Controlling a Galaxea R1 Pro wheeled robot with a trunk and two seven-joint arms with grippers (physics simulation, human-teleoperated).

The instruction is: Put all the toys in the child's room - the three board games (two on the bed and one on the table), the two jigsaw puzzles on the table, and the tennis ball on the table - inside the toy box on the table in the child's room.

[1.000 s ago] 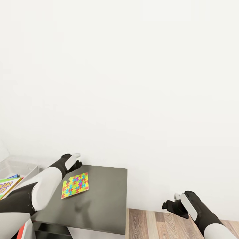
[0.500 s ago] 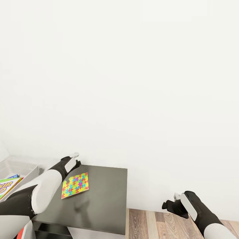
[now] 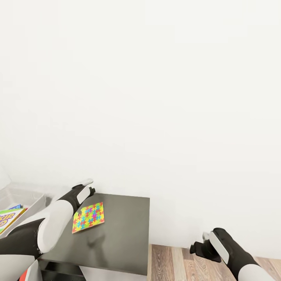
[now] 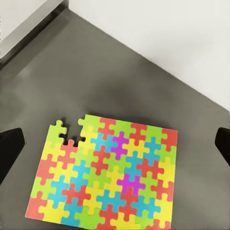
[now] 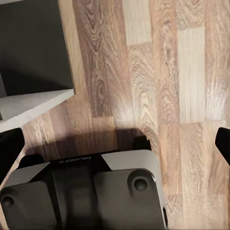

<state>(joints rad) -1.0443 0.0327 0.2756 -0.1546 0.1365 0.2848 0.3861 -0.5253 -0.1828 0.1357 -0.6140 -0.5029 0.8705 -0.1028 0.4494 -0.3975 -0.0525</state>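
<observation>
Now one puzzle [image 3: 88,217] lies flat on the dark lower part of the table [image 3: 121,234], nearer the wall edge than the front edge, with a piece missing at one corner. The left gripper [image 3: 86,189] hangs well above the table and the puzzle, not touching it; in the left wrist view its fingers [image 4: 10,151] stand wide apart either side of the puzzle [image 4: 108,175]. Beside the dark section, away from the wood floor [image 3: 187,265], sits the toy box [image 3: 23,197], with a printed game box [image 3: 9,219] partly in view inside it. The right gripper [image 3: 201,246] hangs over the floor, well apart from the table; its fingers [image 5: 9,148] are likewise spread, holding nothing, above the robot's base [image 5: 86,191].
</observation>
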